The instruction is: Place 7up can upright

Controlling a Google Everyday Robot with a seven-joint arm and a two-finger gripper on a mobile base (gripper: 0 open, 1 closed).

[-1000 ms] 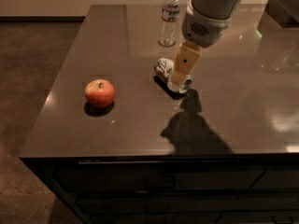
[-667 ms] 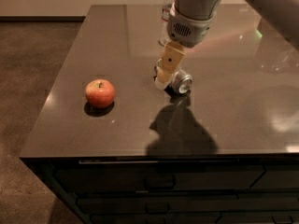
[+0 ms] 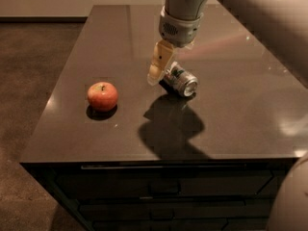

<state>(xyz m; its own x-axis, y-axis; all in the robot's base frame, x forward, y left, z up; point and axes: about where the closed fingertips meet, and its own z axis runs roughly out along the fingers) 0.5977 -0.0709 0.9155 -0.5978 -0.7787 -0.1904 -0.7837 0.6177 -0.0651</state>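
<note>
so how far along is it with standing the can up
Nothing looks finished. In hand: the gripper is still above the 7up can, which lies tilted on its side on the table. Left: stand the can upright and back off.

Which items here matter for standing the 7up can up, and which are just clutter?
In the job:
- 7up can, lying on its side on the table
- gripper, still above the can

Just lying about:
- apple, left of the can and well apart from it
</note>
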